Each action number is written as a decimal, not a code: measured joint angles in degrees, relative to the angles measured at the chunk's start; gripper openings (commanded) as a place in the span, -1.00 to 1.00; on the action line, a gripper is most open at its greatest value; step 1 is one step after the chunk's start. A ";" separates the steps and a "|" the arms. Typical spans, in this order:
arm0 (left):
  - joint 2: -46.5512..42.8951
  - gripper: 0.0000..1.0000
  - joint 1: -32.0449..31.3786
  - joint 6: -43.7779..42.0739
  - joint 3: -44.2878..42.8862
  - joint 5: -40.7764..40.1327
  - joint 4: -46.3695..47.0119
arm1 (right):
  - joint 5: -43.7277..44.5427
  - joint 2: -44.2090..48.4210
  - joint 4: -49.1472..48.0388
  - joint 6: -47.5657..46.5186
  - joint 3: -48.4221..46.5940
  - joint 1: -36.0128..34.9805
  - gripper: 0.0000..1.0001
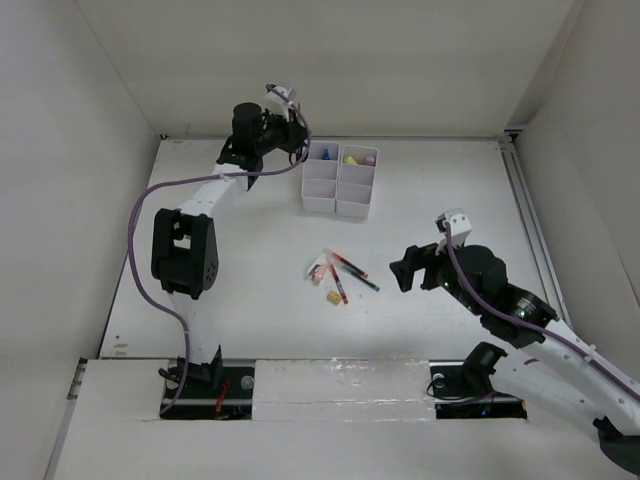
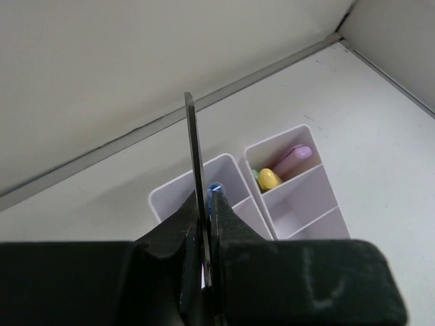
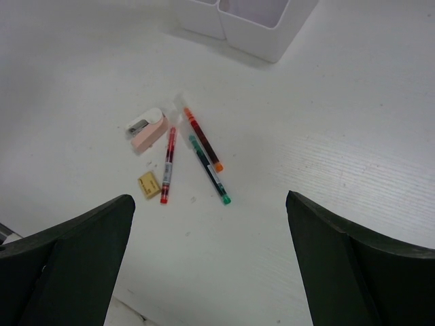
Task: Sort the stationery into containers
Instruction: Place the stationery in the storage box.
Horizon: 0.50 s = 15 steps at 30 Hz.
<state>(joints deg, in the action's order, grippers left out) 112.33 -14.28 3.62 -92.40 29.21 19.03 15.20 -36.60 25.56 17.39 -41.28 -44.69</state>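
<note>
My left gripper (image 1: 290,128) is shut on the scissors, whose thin dark blade (image 2: 195,153) sticks out edge-on between the fingers (image 2: 234,217). It hovers by the far left end of the white organizer tray (image 1: 318,203). The tray (image 2: 299,204) holds a blue-capped marker (image 2: 216,188), and a yellow highlighter (image 2: 269,178) and a purple highlighter (image 2: 292,156) in the neighbouring compartment. Red, orange and green pens (image 3: 204,153), a pink eraser (image 3: 149,129) and a yellow eraser (image 3: 149,185) lie on the table. My right gripper (image 3: 211,204) is open and empty, raised and off to the right of them.
The loose items also show in the top view (image 1: 338,275), near of the tray and left of my right gripper (image 1: 402,270). White walls enclose the table on the far, left and right sides. The near compartments of the tray (image 1: 352,205) look empty.
</note>
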 measured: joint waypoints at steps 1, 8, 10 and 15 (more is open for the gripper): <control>0.00 -1.00 -0.39 -0.72 0.00 0.83 -0.04 | -0.07 -0.33 -0.13 -0.09 0.02 0.00 0.99; 3.32 -1.00 -2.21 -5.18 -4.83 8.74 -2.93 | -0.61 -1.38 -0.31 -0.72 0.11 0.00 0.99; 4.15 -1.00 -1.86 -5.79 -5.25 10.58 -3.28 | -0.61 -1.40 -0.33 -0.79 0.11 0.00 0.99; 6.43 -1.00 -1.11 -7.39 -7.54 15.32 -4.79 | -0.61 -1.77 -0.33 -1.03 0.11 0.00 0.99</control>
<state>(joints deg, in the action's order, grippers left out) 118.76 -15.40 -3.77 -99.94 44.53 14.24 14.59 -38.37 25.23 16.36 -41.17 -44.69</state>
